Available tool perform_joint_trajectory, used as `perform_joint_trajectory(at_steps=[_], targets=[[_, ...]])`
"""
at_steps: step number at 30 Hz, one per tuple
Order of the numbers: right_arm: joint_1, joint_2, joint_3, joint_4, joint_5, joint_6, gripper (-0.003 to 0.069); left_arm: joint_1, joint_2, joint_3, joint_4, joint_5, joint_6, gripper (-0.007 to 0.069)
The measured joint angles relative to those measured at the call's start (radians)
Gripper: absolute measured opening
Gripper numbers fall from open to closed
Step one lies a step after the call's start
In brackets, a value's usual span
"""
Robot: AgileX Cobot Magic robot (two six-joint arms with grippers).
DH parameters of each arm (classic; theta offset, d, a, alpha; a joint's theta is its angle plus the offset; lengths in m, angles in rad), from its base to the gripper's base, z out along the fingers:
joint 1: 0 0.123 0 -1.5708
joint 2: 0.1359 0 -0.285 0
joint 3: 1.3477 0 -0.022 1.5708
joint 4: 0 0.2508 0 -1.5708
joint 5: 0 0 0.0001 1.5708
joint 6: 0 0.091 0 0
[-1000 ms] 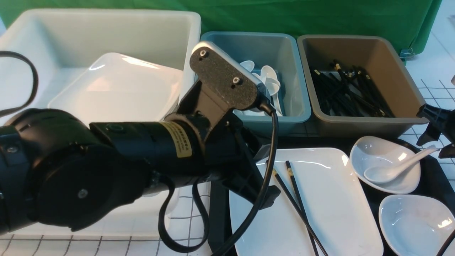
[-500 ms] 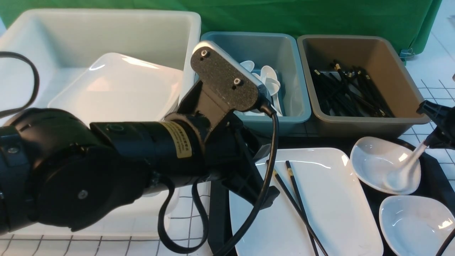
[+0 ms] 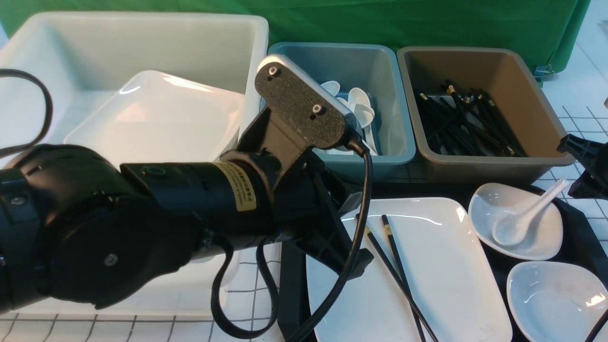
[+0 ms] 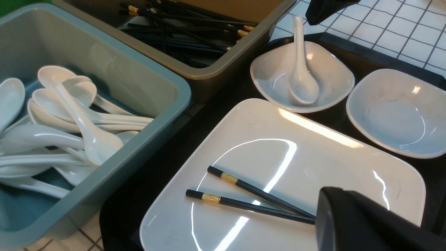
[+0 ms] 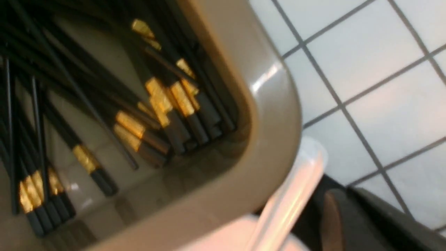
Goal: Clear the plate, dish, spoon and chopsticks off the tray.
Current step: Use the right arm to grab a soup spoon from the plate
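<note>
The black tray (image 3: 576, 235) holds the large white plate (image 3: 441, 266) with the pair of black chopsticks (image 3: 394, 266) lying across it. The white spoon (image 3: 517, 223) rests in the small dish (image 3: 541, 240), handle slanting up towards my right gripper (image 3: 573, 189). That gripper is shut just beside the handle tip, with nothing between its jaws. A second small dish (image 3: 551, 299) sits nearer. My left gripper (image 4: 334, 204) hovers shut over the plate (image 4: 313, 153), covering the thin ends of the chopsticks (image 4: 251, 195) in its own camera's view.
Behind the tray stand three tubs: a white one (image 3: 142, 38) with a large plate inside, a teal one (image 3: 401, 142) with several spoons, a brown one (image 3: 498, 166) with several chopsticks. My left arm fills the front view's left half.
My right gripper closed at the spoon's handle and tipped the spoon up steeply. The spoon has since dropped back into the dish, lying more upright than before. The left arm has stayed still.
</note>
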Motion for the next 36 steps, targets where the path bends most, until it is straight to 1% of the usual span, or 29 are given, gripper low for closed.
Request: perform_joint_trajectory(at_steps=[3, 4, 5, 6, 7, 9, 10, 11, 13, 15, 23, 26, 28, 31, 32, 33, 34, 35, 36], targets=[[0.027, -0.028, 0.0, -0.002, 0.033, -0.047, 0.0104, 0.0, 0.0, 0.0, 0.0, 0.0, 0.0, -0.0003], [0.052, -0.038, 0.0, -0.001, 0.045, -0.07, 0.0165, 0.0, 0.0, 0.0, 0.0, 0.0, 0.0, -0.0003], [0.052, -0.039, 0.0, -0.001, 0.045, -0.07, 0.0174, 0.0, 0.0, 0.0, 0.0, 0.0, 0.0, -0.0003], [0.076, -0.038, 0.0, 0.001, 0.055, -0.078, 0.0257, 0.0, 0.0, 0.0, 0.0, 0.0, 0.0, -0.0003], [0.082, -0.037, 0.0, 0.001, 0.058, -0.079, 0.0267, 0.0, 0.0, 0.0, 0.0, 0.0, 0.0, -0.0003], [0.104, -0.016, 0.0, 0.003, 0.086, -0.069, 0.0409, 0.0, 0.0, 0.0, 0.0, 0.0, -0.003, -0.0003], [0.108, -0.005, 0.0, 0.003, 0.093, -0.064, 0.0449, 0.0, 0.0, 0.0, 0.0, 0.0, -0.005, -0.0003], [0.11, -0.002, 0.0, 0.003, 0.096, -0.064, 0.0456, 0.0, 0.0, 0.0, 0.0, 0.0, -0.007, -0.0003], [0.118, 0.025, 0.0, 0.002, 0.104, -0.053, 0.0511, 0.0, 0.0, 0.0, 0.0, 0.0, -0.009, -0.0003], [0.125, 0.04, 0.0, 0.003, 0.103, -0.042, 0.052, 0.0, 0.0, 0.0, 0.0, 0.0, -0.01, -0.0003], [0.159, 0.08, 0.0, 0.003, 0.069, 0.007, 0.0497, 0.0, 0.0, 0.0, 0.0, 0.0, -0.011, -0.0003], [0.178, 0.086, 0.0, 0.001, 0.05, 0.012, 0.046, 0.0, 0.0, 0.0, 0.001, 0.0, -0.012, -0.0003], [0.183, 0.086, 0.0, 0.0, 0.044, 0.013, 0.0396, 0.0, 0.0, 0.0, 0.001, 0.0, -0.012, -0.0003], [0.184, 0.086, 0.0, -0.006, 0.042, 0.013, 0.0242, 0.0, 0.0, 0.0, 0.001, 0.0, -0.013, -0.0003], [0.184, 0.086, 0.0, -0.006, 0.042, 0.013, 0.0221, 0.0, 0.0, 0.0, 0.001, 0.0, -0.014, -0.0003], [0.184, 0.086, -0.001, -0.008, 0.038, 0.016, 0.0141, 0.0, 0.0, 0.0, 0.001, 0.0, -0.014, -0.0003], [0.184, 0.086, -0.001, -0.009, 0.041, 0.019, 0.0119, 0.0, 0.0, 0.0, 0.001, 0.0, -0.014, -0.0003], [0.184, 0.086, -0.001, -0.011, 0.054, 0.032, 0.0078, 0.0, 0.0, 0.0, 0.001, 0.0, -0.014, -0.0003], [0.183, 0.086, -0.001, -0.013, 0.059, 0.037, 0.0064, 0.0, 0.0, 0.0, 0.001, 0.0, -0.014, -0.0003]])
